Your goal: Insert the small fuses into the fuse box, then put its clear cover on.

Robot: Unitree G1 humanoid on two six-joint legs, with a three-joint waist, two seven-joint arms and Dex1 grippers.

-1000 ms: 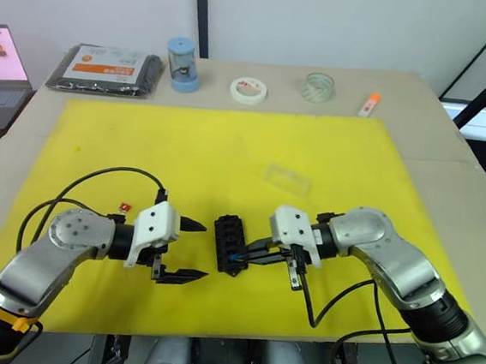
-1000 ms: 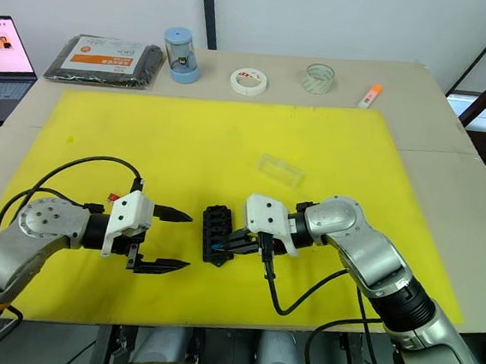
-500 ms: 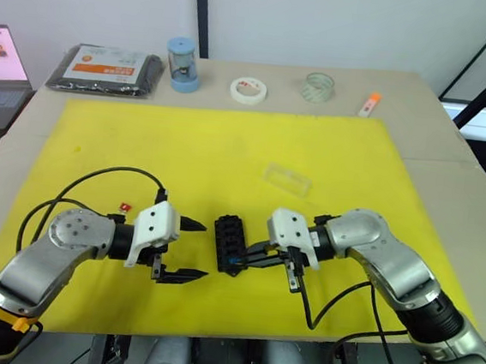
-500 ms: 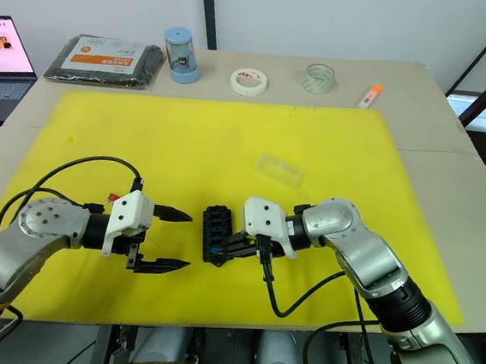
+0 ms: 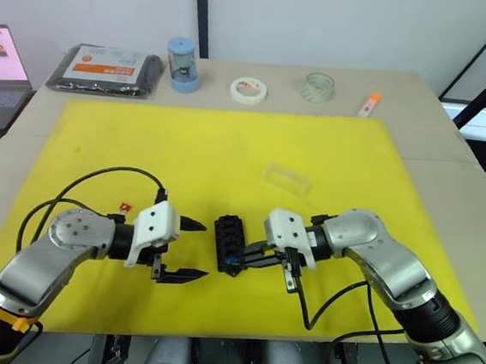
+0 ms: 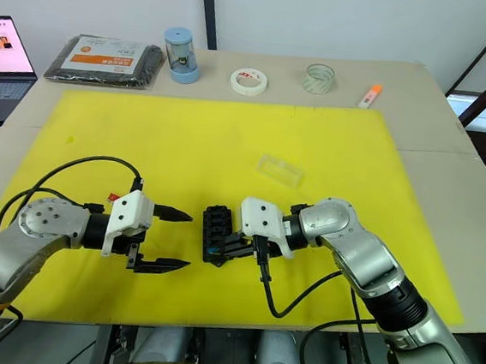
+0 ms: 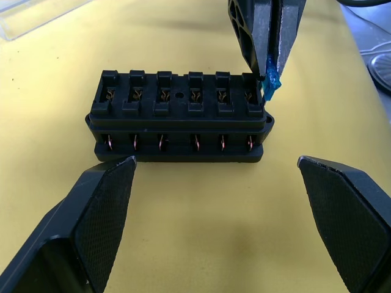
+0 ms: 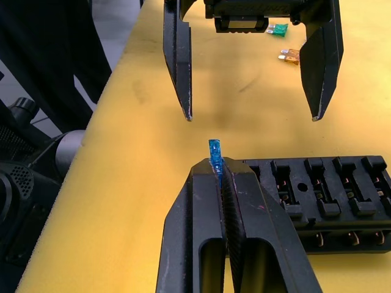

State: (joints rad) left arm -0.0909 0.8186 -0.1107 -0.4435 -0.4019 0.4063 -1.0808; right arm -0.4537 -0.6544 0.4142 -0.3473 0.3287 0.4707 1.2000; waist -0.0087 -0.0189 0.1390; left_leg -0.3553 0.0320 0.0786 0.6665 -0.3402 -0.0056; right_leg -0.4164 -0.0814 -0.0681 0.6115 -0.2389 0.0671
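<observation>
From the head views, your right hand is at the near end of the fuse box, which sits mid-mat on the yellow mat between both arms. Your left hand waits just beside the box with its fingers spread and nothing in them. The clear cover lies on the mat beyond the box, well apart from it, so that step is not yet begun. A red fuse lies by your left arm.

In your left wrist view, every slot of the fuse box that shows looks bare, metal contacts exposed. The blue fuse hangs at the end slot, pinched in the right hand's fingers; you cannot tell whether its blades have entered.

In your right wrist view, the fingers are clamped on that blue fuse. A green fuse and an orange fuse lie beyond the left hand. By my judgement, no fuse is seated yet.
</observation>
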